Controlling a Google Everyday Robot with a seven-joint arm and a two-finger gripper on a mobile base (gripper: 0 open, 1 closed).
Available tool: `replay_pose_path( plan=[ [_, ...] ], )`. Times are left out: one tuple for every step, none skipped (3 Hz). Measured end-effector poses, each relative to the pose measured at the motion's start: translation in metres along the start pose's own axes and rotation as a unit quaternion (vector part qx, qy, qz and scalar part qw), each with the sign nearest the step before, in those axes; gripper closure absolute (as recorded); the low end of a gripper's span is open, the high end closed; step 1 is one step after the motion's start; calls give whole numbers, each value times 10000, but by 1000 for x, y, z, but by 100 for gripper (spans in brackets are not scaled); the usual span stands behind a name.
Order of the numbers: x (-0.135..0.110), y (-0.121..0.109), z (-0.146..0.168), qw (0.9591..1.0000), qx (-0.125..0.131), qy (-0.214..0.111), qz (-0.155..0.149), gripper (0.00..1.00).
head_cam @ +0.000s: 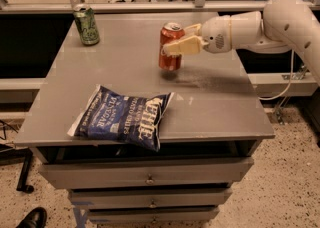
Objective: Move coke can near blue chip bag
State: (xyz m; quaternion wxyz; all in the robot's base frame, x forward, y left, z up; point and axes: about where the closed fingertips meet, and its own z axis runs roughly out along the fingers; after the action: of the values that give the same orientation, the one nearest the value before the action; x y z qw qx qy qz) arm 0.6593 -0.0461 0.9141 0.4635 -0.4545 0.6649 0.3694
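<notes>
— Where is the gripper?

— The gripper (pixel 175 41) comes in from the right over the far half of the table (pixel 220 107), at the end of a white arm (pixel 280 19). Its cream fingers (pixel 182 47) are clamped on the coke can (pixel 169 58); one lies across the can's near face and the other sits up by the silver rim.

— And the can itself?

— It is upright, a little right of the table's middle and toward the far side. A dark shadow lies right under it. Whether its base touches the tabletop or hangs just above cannot be told from this angle.

— The blue chip bag?

— The blue chip bag (pixel 122 117) lies flat by the near edge, left of centre. It is well apart from the can.

— Anything else?

— A green can (pixel 86 24) stands at the far left corner. There are drawers (pixel 150 177) below the tabletop and a dark shoe (pixel 32 218) on the floor, near left.
</notes>
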Motion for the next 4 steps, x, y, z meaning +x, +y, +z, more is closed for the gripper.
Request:
replay_pose_path(
  plan=[
    [-2,49,-4,9993,-335,-60,133,100],
    [3,83,-17,9988,-486,-28,98,100],
    [12,92,-33,9986,-523,57,-88,100],
    [19,81,-53,9981,-493,81,-350,100]
  ],
)
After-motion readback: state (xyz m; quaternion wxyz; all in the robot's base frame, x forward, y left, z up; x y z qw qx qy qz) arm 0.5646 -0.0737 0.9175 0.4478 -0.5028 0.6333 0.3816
